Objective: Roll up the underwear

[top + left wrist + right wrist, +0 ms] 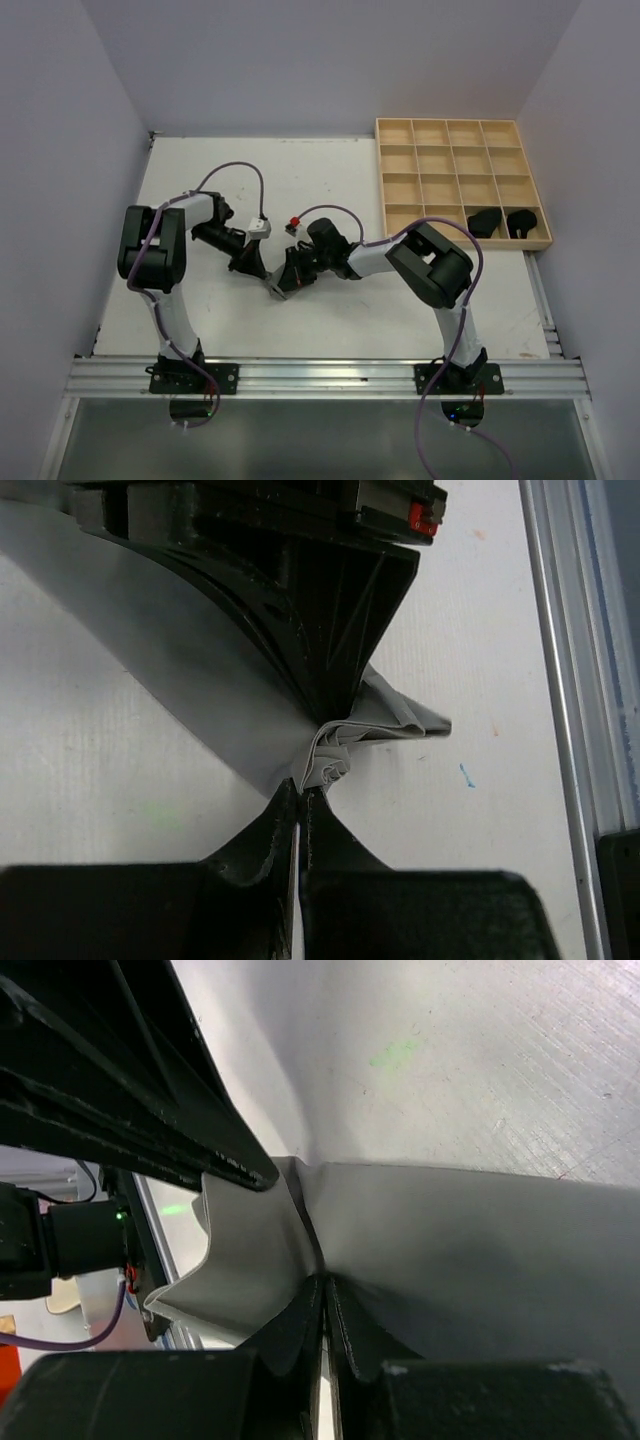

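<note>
The left gripper is pinched fully closed on a tight coil of grey cloth. The right gripper meets it nose to nose, its jaws narrowed onto the same grey brief, so both tools hold one garment.

The brief is well to the left of the wooden grid tray and nearer the arm bases than the tray's near edge. It sits low over the white table; whether it touches the surface cannot be told.

The opposed grips probably keep the coil from springing open: one pins the rolled core while the other takes up the loose cloth that fans out beside it. A flap stretches away taut, which suggests the roll is only partly wound.

By count there are two grippers, one grey brief and two black briefs. There is one tray of sixteen compartments, four by four. The black pair sit bundled in the two right-hand compartments of the tray's near row, one to a compartment — likely finished rolls, with the grey one to follow
</note>
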